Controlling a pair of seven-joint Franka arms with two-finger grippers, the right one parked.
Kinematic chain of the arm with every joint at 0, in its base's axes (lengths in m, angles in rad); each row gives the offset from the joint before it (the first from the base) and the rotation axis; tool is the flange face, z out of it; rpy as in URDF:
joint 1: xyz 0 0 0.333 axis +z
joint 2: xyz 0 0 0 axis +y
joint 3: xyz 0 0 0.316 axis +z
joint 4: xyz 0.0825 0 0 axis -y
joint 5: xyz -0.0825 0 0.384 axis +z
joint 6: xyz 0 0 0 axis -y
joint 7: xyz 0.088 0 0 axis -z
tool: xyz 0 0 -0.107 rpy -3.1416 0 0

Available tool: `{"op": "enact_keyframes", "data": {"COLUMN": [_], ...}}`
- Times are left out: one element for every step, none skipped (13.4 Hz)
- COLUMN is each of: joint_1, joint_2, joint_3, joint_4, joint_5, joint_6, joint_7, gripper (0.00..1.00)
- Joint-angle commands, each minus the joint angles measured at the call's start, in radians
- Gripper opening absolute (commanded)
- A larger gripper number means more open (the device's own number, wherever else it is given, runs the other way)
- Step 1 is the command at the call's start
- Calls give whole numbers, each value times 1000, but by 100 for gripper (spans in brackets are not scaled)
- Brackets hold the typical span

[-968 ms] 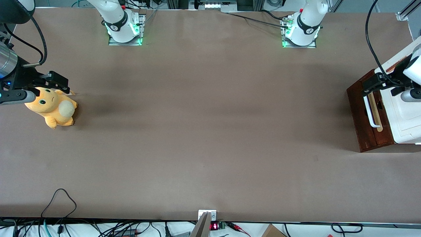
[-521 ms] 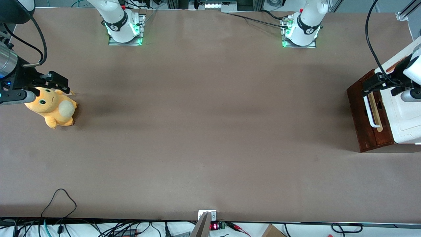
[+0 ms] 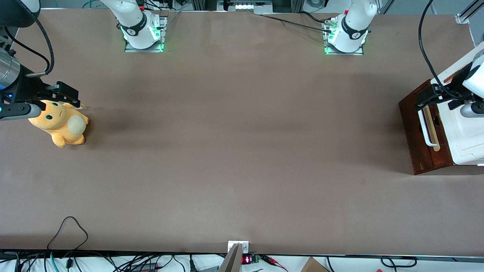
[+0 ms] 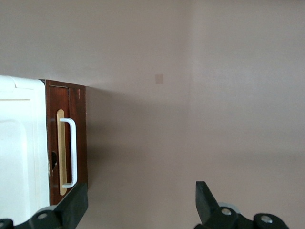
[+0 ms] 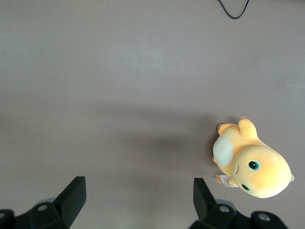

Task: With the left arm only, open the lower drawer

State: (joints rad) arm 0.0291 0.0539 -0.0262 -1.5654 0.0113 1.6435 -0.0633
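Glossy white left arm, black cable, black hand.

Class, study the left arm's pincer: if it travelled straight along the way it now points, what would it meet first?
The pincer, open, points down at bare table in front of the lower drawer. One finger looks close to the drawer's edge, so it might clip that first; depth is unclear.

claw spread above handle | table before drawer bare

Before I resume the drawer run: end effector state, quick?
Left arm's end effector: open, holding nothing, hovering above the lower drawer's handle.
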Motion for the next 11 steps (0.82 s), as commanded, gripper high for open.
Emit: {"op": "enact_keyframes", "data": {"joint_1": [-5,-3,-1,-1,6,6,2,-6,-11,-17,-18], "joint_2": [7,7,7,11,14,14,26,32,37,40,53], "joint_3": [6,6,8,8,9,9,6,2,-6,-26,-31], "joint_4": [24,24,24,22,22,21,22,21,19,18,18], "joint_5": [-13,-10,-10,-10,-10,-8,5,62,106,149,191], "joint_6": [-22,-22,-25,-28,-28,-28,-28,-28,-31,-56,-82], "joint_7": [-20,-20,-21,-21,-13,-7,-15,-13,-15,-21,-36], "gripper": [100,100,100,100,100,100,100,100,100,100,100]}}
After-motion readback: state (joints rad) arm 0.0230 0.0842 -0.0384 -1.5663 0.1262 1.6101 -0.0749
